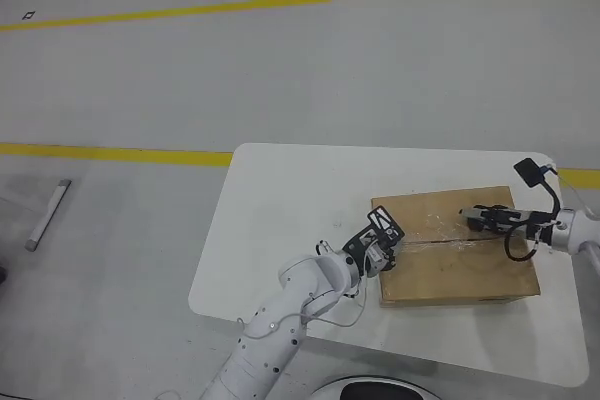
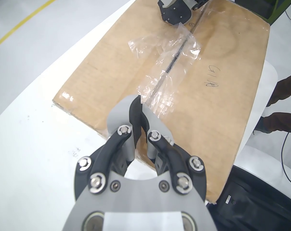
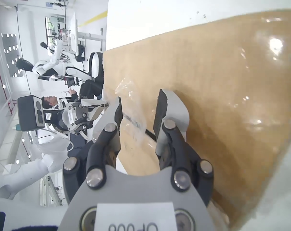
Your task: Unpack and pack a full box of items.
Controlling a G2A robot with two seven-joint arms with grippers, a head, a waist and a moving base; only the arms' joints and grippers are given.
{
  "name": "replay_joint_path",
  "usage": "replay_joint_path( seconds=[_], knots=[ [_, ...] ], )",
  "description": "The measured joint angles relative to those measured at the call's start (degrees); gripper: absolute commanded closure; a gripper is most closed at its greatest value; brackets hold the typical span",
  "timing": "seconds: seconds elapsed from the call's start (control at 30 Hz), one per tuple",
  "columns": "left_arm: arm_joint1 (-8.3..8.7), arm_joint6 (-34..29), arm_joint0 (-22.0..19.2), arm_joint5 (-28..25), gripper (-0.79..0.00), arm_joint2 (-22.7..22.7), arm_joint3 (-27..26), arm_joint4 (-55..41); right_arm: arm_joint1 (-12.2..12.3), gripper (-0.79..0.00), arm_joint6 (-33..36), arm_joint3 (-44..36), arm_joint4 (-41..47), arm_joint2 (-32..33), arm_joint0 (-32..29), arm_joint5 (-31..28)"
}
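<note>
Top view: cardboard box, flaps closed, flat on white table, towards its right half; left gripper at the left end of the centre seam, right gripper over the seam's right end. Left wrist view: left gripper with jaws drawn together, pinching the near end of the clear tape; tape crumpled and partly lifted along the seam of the box; right gripper at the far end. Right wrist view: right gripper with jaws moderately apart, straddling seam and tape, holding nothing; box below; left gripper at the far edge.
</note>
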Motion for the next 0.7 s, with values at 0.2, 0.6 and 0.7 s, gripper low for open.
replay_joint_path(
  seconds=[0.2, 0.6, 0.7],
  knots=[
    [-0.03, -0.07, -0.29, 0.05, 0.000, -0.05, 0.25, -0.03, -0.48, -0.332, 0.65, 2.80, -1.73, -3.65, 4.64, -3.71],
    [-0.07, 0.14, -0.56, 0.08, 0.000, -0.07, 0.50, -0.01, -1.10, -0.317, 3.75, 7.72, -3.41, -8.78, 9.75, -8.54],
    [-0.10, 0.18, -0.64, 0.10, 0.000, -0.02, 0.61, -0.02, -1.05, -0.308, 4.43, 8.71, -3.24, -8.88, 10.24, -9.44]
  ],
)
